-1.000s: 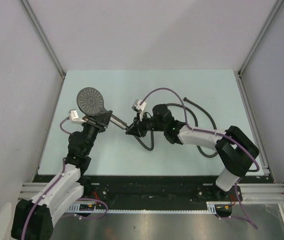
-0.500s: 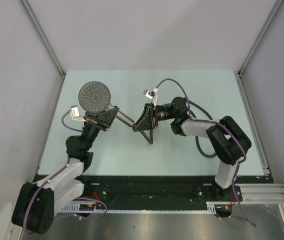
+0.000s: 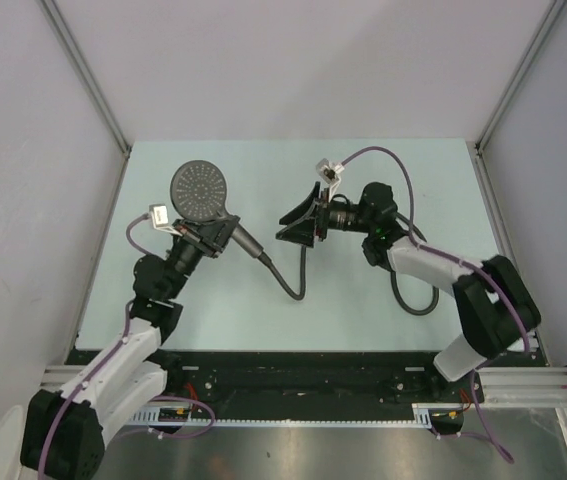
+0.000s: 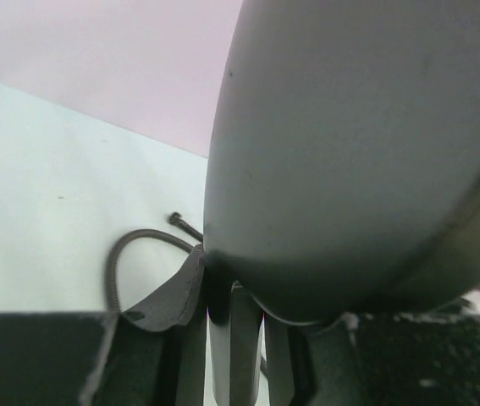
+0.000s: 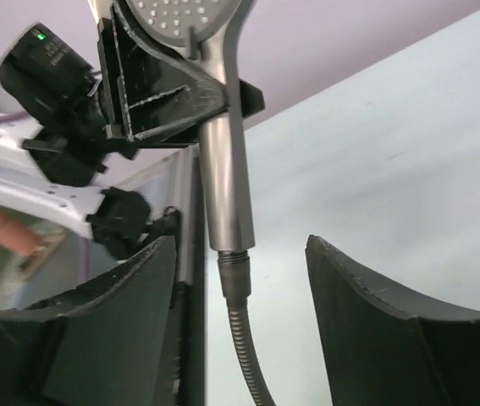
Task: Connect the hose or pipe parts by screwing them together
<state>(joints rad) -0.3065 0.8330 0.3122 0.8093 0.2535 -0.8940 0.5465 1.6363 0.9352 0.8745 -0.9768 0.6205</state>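
The dark grey shower head (image 3: 200, 190) is held above the table, dotted face up. My left gripper (image 3: 206, 237) is shut on its straight handle (image 5: 225, 169). In the left wrist view the head's back (image 4: 358, 152) fills the frame and the handle (image 4: 236, 338) sits between the fingers. The hose (image 3: 301, 285) hangs from the handle's end. Its end fitting (image 5: 234, 269) meets the handle with a few threads showing. The hose then loops over the table to the right (image 3: 415, 305). My right gripper (image 3: 298, 225) stands open, its fingers (image 5: 129, 313) to the right of the fitting and apart from it.
The pale green table (image 3: 413, 170) is walled on three sides, with metal posts at the back corners (image 3: 478, 148). Purple cables (image 3: 363, 155) arch over both wrists. Part of the hose lies under the right forearm (image 3: 423, 262). The black rail (image 3: 293, 365) runs along the near edge.
My right gripper has opened, let go of the hose end and drawn back to the right. The left arm has shifted the shower head slightly right, with the hose still hanging from the handle.
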